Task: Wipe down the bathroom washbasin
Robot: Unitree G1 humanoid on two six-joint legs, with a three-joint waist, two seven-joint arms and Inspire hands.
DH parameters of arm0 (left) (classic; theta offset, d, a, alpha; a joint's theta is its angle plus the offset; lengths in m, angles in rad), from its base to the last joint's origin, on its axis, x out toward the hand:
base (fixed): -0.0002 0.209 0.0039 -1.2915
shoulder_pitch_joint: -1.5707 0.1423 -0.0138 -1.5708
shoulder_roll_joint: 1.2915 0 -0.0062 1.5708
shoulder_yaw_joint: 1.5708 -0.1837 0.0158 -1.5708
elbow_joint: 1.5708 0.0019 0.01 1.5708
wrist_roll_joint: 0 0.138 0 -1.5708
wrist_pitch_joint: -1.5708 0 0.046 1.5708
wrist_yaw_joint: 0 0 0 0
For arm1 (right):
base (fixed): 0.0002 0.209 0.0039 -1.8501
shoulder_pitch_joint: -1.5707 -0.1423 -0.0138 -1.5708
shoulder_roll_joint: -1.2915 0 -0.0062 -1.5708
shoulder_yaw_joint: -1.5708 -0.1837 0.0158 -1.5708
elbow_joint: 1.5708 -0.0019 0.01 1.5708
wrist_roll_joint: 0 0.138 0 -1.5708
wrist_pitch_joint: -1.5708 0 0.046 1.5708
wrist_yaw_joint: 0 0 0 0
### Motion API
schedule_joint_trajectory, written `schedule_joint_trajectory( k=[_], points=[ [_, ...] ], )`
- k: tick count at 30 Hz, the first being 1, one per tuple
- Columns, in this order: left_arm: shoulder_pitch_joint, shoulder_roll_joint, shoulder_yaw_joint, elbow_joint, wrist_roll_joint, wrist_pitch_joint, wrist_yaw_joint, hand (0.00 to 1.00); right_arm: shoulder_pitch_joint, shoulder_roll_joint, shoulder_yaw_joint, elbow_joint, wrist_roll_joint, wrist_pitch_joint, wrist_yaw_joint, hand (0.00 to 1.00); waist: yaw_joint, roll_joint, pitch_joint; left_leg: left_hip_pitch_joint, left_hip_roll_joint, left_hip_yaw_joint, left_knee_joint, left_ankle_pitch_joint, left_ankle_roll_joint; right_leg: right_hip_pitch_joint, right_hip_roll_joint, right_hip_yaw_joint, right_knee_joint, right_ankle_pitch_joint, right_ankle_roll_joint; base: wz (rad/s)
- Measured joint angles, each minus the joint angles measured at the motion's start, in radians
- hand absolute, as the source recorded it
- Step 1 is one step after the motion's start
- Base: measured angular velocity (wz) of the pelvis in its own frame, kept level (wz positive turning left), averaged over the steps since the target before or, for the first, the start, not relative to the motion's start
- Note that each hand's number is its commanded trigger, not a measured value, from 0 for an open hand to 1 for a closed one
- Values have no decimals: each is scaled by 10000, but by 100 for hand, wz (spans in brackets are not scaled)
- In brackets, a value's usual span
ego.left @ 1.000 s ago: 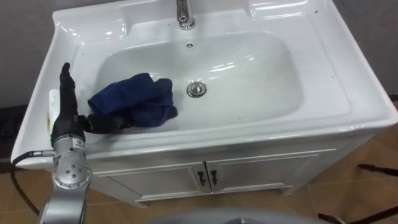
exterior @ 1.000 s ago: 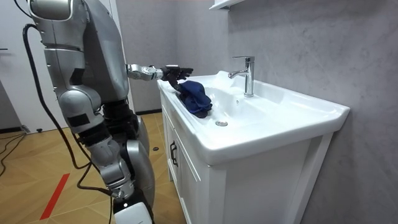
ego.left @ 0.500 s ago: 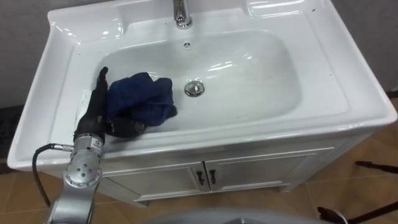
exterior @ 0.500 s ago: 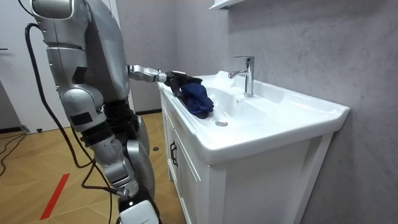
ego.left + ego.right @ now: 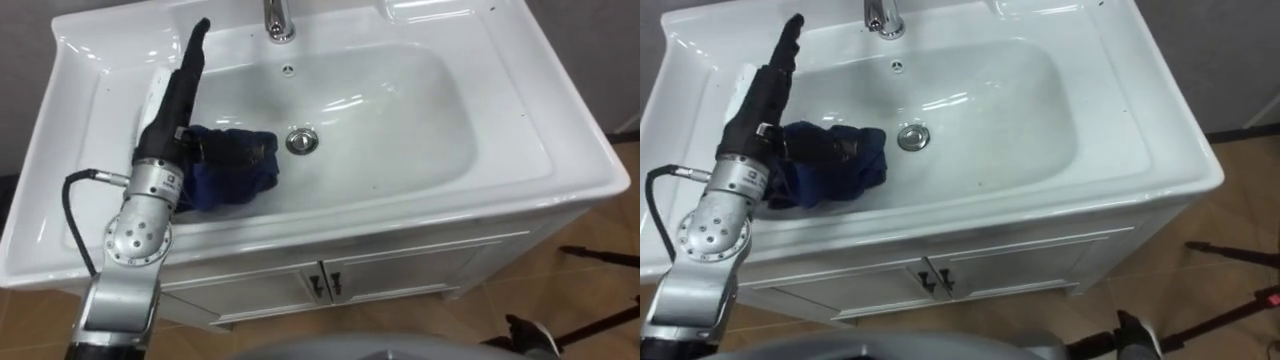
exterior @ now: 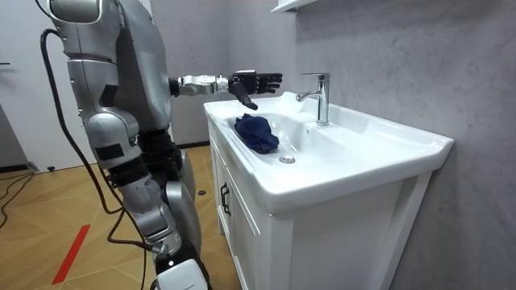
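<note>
A crumpled dark blue cloth (image 5: 236,166) lies in the left part of the white basin (image 5: 400,120), just left of the metal drain (image 5: 299,141). My left hand (image 5: 174,92) is stretched out above the basin's left side, its fingers straight and pointing toward the back rim. In the room view the left hand (image 6: 255,80) hovers in the air above the cloth (image 6: 256,133) and is clear of it. The hand is open and holds nothing. I stand at the basin's front, at its left end.
A chrome faucet (image 5: 272,20) rises at the middle of the back rim. A white cabinet with two doors (image 5: 330,285) stands under the basin. A grey wall (image 6: 403,64) runs behind it, and wooden floor (image 6: 48,234) lies around.
My left hand has let go of the cloth, risen out of the basin and reached farther back. The cloth stays in the left part of the bowl.
</note>
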Motion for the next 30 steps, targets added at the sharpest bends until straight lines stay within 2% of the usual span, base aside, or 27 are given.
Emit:
schedule_joint_trajectory(
  k=[5, 8, 9, 11, 12, 15, 18, 20, 23, 24, 25, 27, 29, 30],
  points=[
    [-14, -10, 680, -167, 3, -48, 972, 0, 247, 0, 16, 106, 19, -29, -413, 0, 24, 36, -10, 87, 6, 220, -2, 0, 0, 150, -3, 20, -144, 0, 1, -1],
    [22, -37, 1177, -156, 46, -226, 1909, 0, 398, -6, 10, 169, -14, 5, -451, 0, 114, 88, -18, 97, 6, 231, -15, 0, 0, 154, -4, 25, -132, 0, 1, -1],
    [50, -39, 1354, -21, 131, -394, 2328, 0, 492, -7, 4, 173, -20, 39, -470, 0, 194, 109, -21, 124, 6, 230, -32, 0, 0, 169, -2, 25, -124, 0, 1, -4],
    [45, -29, 1916, 777, 192, -741, 3156, 0, 500, -19, -5, 398, -34, 87, -507, 0, 326, 144, -16, 222, 7, 257, -52, 0, -1, 235, 0, 41, -111, -2, -2, -4],
    [45, -31, 2081, 1048, 189, -780, 3357, 0, 515, -25, -8, 431, -37, 88, -510, 0, 361, 153, -17, 262, 7, 263, -66, 0, -1, 271, 1, 48, -124, -2, -2, -5],
    [231, -69, 2857, 2015, 162, -792, 4436, 0, 688, -37, 6, 449, -203, 140, -569, 0, 615, 166, -16, 369, 9, 258, -134, 0, -1, 335, 21, 114, -162, -4, -1, -4],
    [503, -66, 3287, 3069, -630, -888, 5470, 0, 738, -39, 18, 372, -259, 335, -593, 0, 853, 138, -23, 396, -10, 250, -148, -1, -1, 339, -3, 84, -140, -10, 9, 0],
    [651, -76, 3702, 3752, -1320, -884, 6143, 0, 684, -34, -11, 366, -259, 399, -584, 0, 1065, 122, -50, 392, -9, 247, -155, -1, -1, 306, -3, 76, -131, -20, 14, 0],
    [697, -90, 4328, 4482, -1416, -911, 6932, 0, 623, -35, -14, 381, -258, 535, -624, 0, 1315, 83, -88, 375, -5, 222, -198, -1, 0, 292, -5, 1, -100, -20, 15, 9],
    [708, -92, 4427, 4717, -1420, -918, 7102, 0, 626, -37, -6, 381, -259, 552, -651, 0, 1374, 70, -98, 392, -5, 219, -207, -2, 0, 312, -5, -7, -97, -19, 17, 6],
    [874, -104, 4571, 5059, -1553, -916, 7343, 0, 623, -36, 8, 332, -256, 645, -667, 0, 1405, 49, -162, 407, -5, 170, -248, -16, 22, 328, -11, -54, -95, -18, 18, 6],
    [1205, -183, 4662, 5391, -1590, -909, 7659, 0, 627, -37, -4, 241, -262, 745, -665, 0, 1421, 37, -223, 438, -3, 61, -339, -54, 85, 337, -13, -146, -77, -21, 24, 12],
    [1555, -278, 4635, 5798, -1582, -883, 7920, 0, 626, -37, -5, 149, -382, 749, -648, 0, 1416, 30, -214, 429, -21, -33, -336, -64, 101, 337, -40, -194, 40, -31, 40, 8],
    [1808, -374, 4589, 6141, -1588, -883, 8047, 0, 628, -37, 5, 100, -385, 772, -614, 0, 1403, -10, -185, 427, -31, -61, -325, -70, 109, 353, -61, -237, 47, -57, 52, 9]
  ],
)
